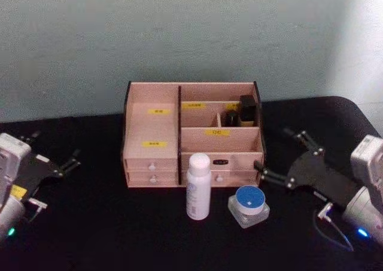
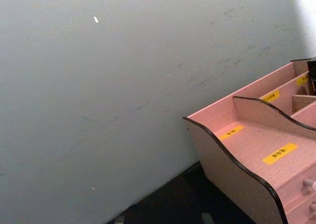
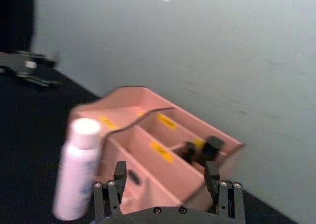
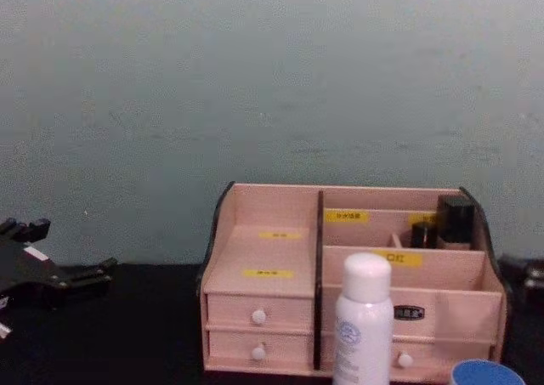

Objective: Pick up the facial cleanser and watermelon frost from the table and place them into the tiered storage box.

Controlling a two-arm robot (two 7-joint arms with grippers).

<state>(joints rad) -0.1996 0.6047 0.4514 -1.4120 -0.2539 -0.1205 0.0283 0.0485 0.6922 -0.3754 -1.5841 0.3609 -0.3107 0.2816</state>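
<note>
A white bottle with a white cap (image 1: 198, 186) stands upright on the black table just in front of the tiered storage box (image 1: 152, 127). To its right sits a clear jar with a blue lid (image 1: 249, 205). I cannot read which is the facial cleanser and which the watermelon frost. My right gripper (image 1: 286, 156) is open and empty, raised beside the box's right front corner and just behind the jar. In the right wrist view its gripper (image 3: 165, 179) faces the bottle (image 3: 76, 169) and box (image 3: 148, 130). My left gripper (image 1: 55, 149) is open at the table's left, well away from everything.
Two dark small containers (image 1: 246, 109) stand in the box's back right compartment. The other compartments hold nothing. A pale wall rises right behind the box. Black table (image 1: 108, 223) lies bare on the left and along the front.
</note>
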